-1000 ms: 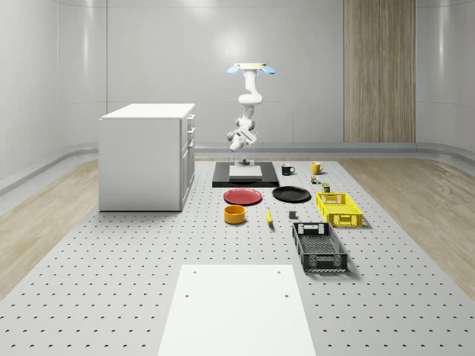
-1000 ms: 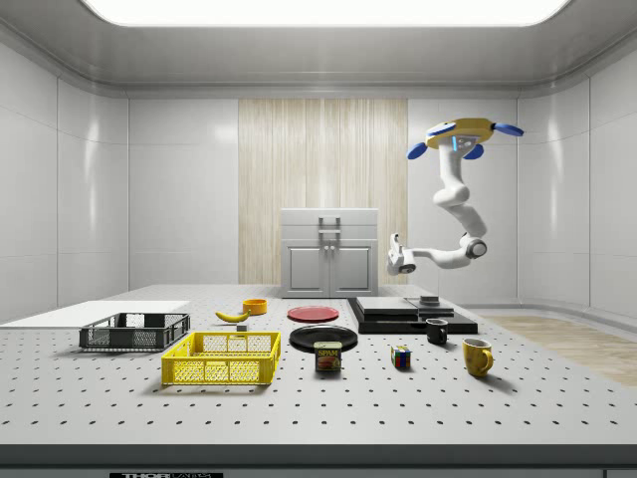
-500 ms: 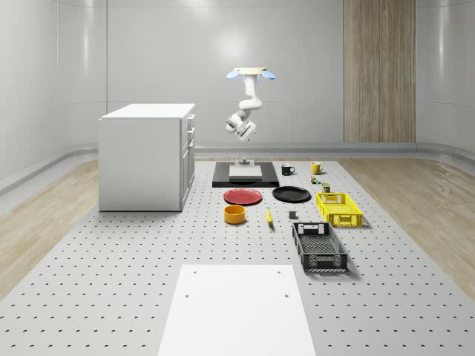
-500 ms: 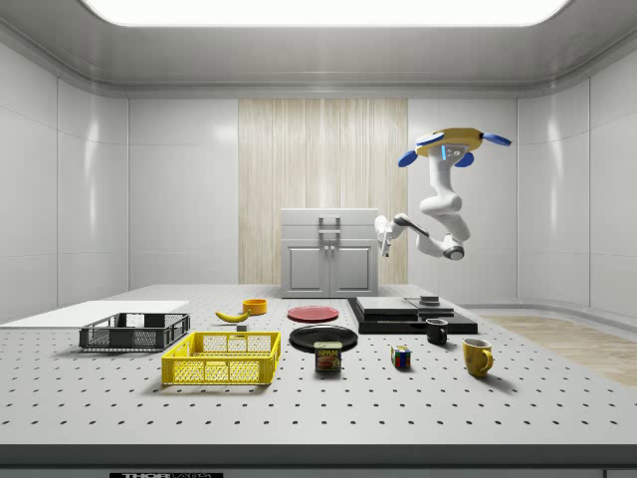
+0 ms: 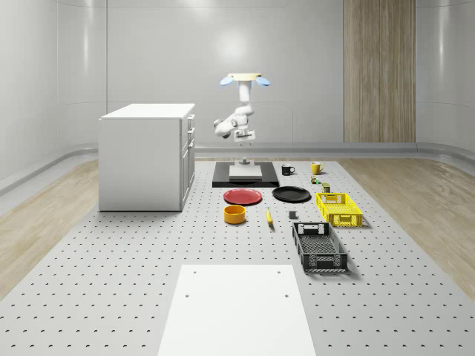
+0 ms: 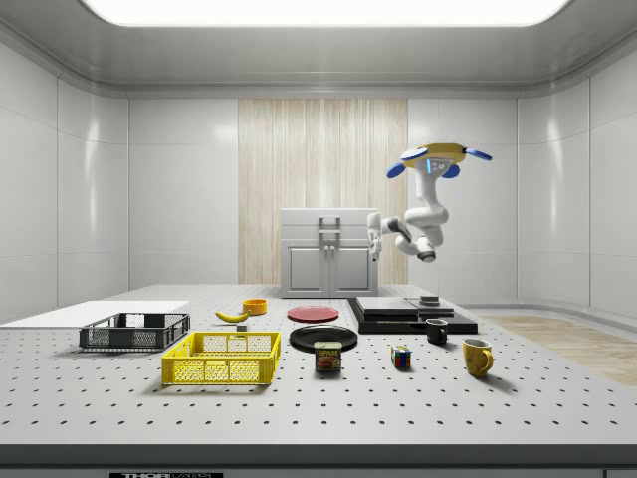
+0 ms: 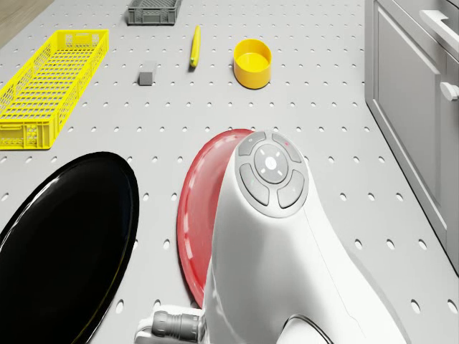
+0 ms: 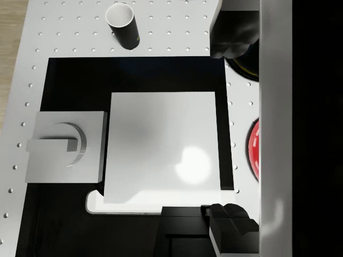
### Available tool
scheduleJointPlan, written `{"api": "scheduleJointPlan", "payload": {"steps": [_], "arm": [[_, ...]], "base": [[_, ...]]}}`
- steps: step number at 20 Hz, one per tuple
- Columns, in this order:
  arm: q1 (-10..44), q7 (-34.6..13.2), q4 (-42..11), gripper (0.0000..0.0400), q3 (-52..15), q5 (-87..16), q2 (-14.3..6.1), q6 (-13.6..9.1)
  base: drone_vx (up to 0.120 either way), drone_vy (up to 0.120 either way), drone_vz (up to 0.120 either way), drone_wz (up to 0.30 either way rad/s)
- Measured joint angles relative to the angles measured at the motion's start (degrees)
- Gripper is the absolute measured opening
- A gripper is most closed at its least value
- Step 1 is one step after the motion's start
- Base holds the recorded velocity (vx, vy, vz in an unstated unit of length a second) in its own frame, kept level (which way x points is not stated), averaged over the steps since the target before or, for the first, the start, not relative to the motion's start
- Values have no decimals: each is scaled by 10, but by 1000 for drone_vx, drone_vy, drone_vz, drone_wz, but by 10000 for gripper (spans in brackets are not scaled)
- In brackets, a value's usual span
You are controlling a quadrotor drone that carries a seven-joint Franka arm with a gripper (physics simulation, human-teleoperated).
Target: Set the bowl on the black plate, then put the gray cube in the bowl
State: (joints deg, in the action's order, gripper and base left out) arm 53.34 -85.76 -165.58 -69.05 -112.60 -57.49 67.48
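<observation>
Above the black pad (image 5: 246, 176) hovers the drone (image 5: 243, 78), arm folded, end effector (image 6: 376, 239) well clear of the tabletop (image 5: 148, 252); finger state indeterminable. Bowl (image 5: 235, 214) and gray cube (image 7: 146, 77) sit untouched near the black plate (image 5: 291, 194), so no grasp has begun

Around the white cabinet (image 5: 147, 156) sit two plates, a red plate (image 5: 243, 196) and a black plate (image 5: 291, 194); two crates, a yellow crate (image 5: 339, 209) and a black crate (image 5: 318, 247); two mugs, a black mug (image 5: 287, 170) and a yellow mug (image 5: 316, 168); one yellow bowl (image 5: 235, 214); one banana (image 5: 269, 216); one gray cube (image 5: 293, 215).

White jointed arm (image 6: 423, 221) beneath yellow drone (image 6: 434, 156), blue rotors.
</observation>
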Motion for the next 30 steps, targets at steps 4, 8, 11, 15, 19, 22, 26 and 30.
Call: {"api": "scheduleJointPlan", "payload": {"steps": [4,8,11,15,19,22,26,30], "arm": [[32,-22,-3,400,-16,-9,-18,-7],[50,-35,-4,400,-26,-10,-33,-5],[59,-42,-3,400,-31,-7,-43,0],[68,-49,-3,400,-37,-2,-56,8],[74,-54,-2,400,-42,4,-68,18],[78,-57,-1,400,-46,8,-77,25],[82,-62,0,400,-50,15,-89,36],[86,-65,0,400,-53,20,-100,46]], "base": [[120,-90,-120,0],[120,0,-20,0],[120,0,-120,0],[120,0,-120,0],[120,-110,0,0],[120,-53,0,0],[120,0,0,0],[120,0,0,0]]}}
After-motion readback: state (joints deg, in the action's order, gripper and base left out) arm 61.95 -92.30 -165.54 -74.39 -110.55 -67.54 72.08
